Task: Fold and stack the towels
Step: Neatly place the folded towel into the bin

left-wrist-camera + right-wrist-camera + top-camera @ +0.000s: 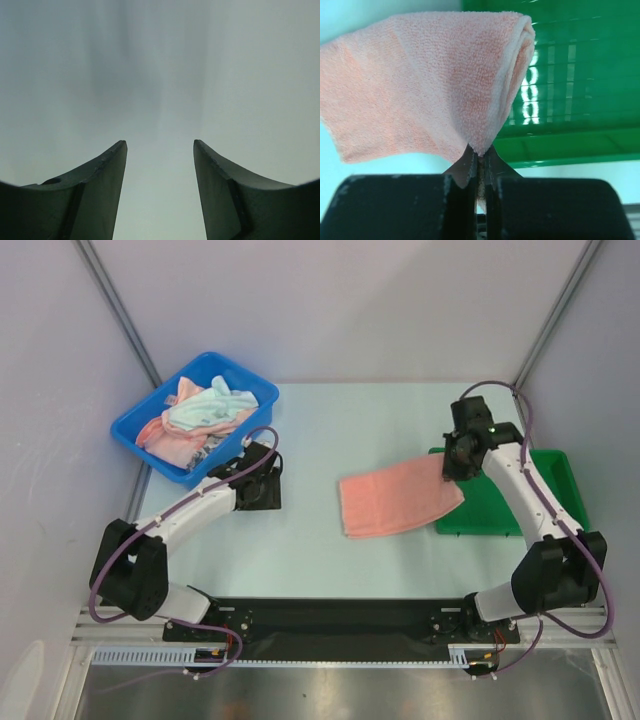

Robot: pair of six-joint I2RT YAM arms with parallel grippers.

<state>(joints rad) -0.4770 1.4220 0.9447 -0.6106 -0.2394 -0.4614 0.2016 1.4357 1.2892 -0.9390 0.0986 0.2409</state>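
We view the workspace from above and from each wrist. A salmon-pink towel, folded into a long band, lies on the pale table right of centre. Its right end reaches over the left rim of the green tray.

The right gripper stands over that end. In the right wrist view we see the right gripper with its jaws pressed together on the salmon-pink towel, pinching a folded corner. From there the cloth rises and spreads to the left. The ribbed floor of the green tray fills the background on the right.

The left gripper is low over the table, just in front of the blue bin at the far left and well apart from the flat towel. In the left wrist view we see the left gripper with its two dark fingers spread wide. Only blurred pale surface shows between them, and they hold nothing.

The blue bin holds a loose heap of towels: salmon-pink ones below, and a pale mint-and-white one on top.
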